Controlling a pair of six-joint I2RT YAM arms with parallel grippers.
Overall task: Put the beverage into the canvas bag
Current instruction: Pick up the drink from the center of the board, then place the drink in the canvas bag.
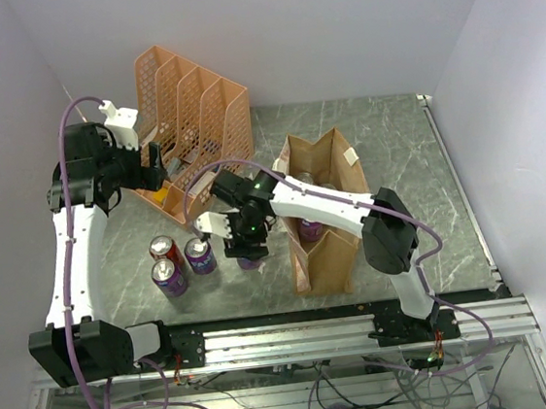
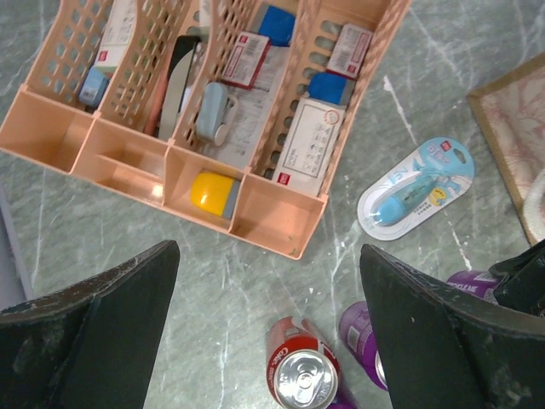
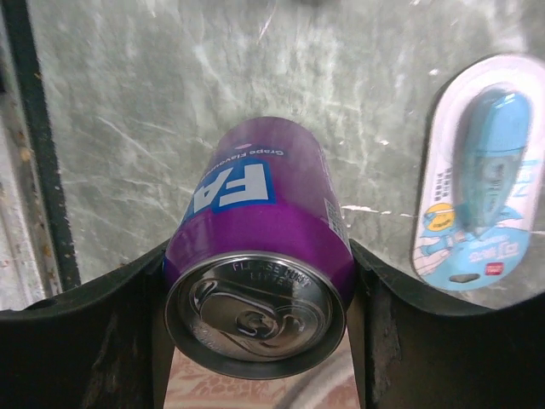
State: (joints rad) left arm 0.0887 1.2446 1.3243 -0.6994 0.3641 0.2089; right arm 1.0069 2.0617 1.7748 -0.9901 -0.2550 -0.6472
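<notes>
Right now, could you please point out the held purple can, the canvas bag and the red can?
purple can point(image 3: 255, 213), right wrist view, its side wall.
canvas bag point(image 1: 329, 257), top external view, near tan wall.
red can point(image 2: 300, 379), left wrist view, silver lid.

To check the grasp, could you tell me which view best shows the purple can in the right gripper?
The right wrist view: the purple can fills the frame, lid and label clear, pressed between both fingers. The top external view shows only a sliver under the right gripper. The left wrist view perhaps catches its edge.
</notes>
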